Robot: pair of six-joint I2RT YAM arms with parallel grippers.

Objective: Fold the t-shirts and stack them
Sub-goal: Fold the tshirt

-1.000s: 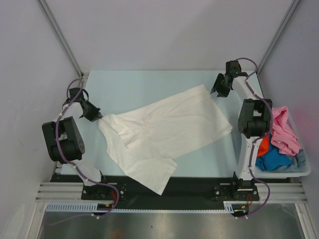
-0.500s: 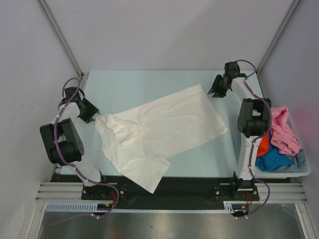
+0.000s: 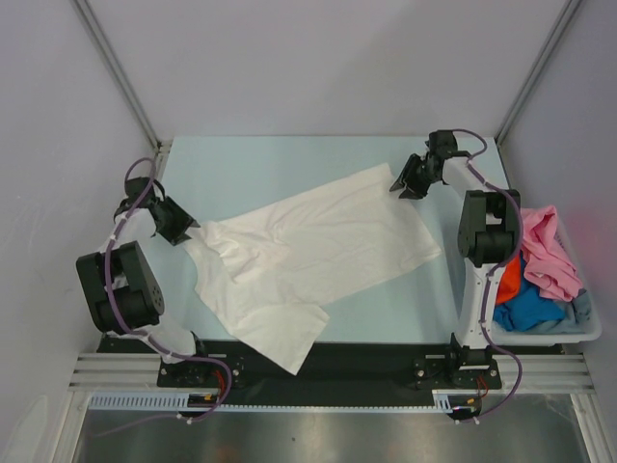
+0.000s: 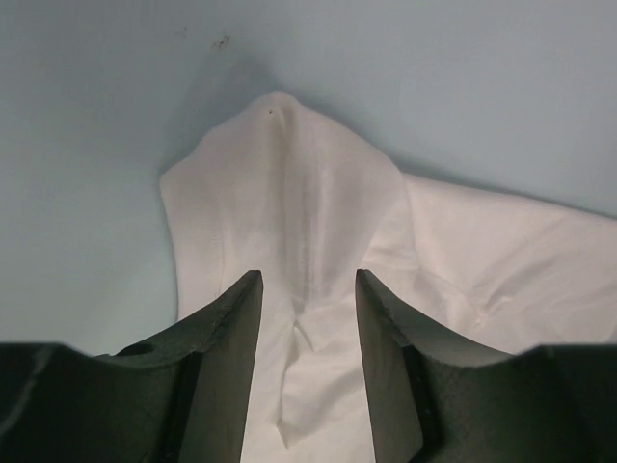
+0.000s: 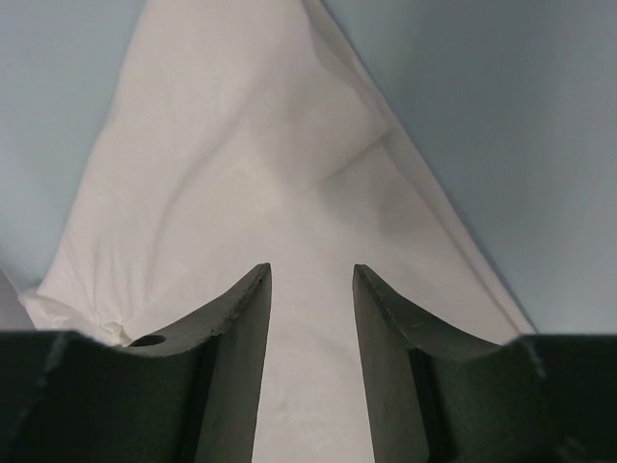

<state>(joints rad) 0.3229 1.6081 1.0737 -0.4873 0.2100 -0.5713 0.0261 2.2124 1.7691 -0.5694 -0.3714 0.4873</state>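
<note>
A white t-shirt [image 3: 318,246] lies spread and rumpled across the pale blue table [image 3: 251,164]. Its lower part hangs over the near edge. My left gripper [image 3: 185,229] is at the shirt's left end, open, jaws hovering above a puckered fold of the cloth [image 4: 289,174] without pinching it. My right gripper [image 3: 399,183] hovers open over the shirt's far right corner [image 5: 241,145], nothing between its fingers. In the left wrist view the left gripper [image 4: 308,280] shows cloth below the gap; the right gripper [image 5: 311,270] shows the same in its own wrist view.
A pale plastic bin [image 3: 588,328] sits at the right edge beside the right arm. It holds a pink t-shirt [image 3: 549,251], an orange one [image 3: 509,282], a bright blue one [image 3: 525,307] and a grey-blue one [image 3: 581,307]. Grey walls enclose the table on three sides.
My left gripper has opened and let go of the shirt's left end. The shirt slid a little left. My right gripper shifted left toward the far corner.
</note>
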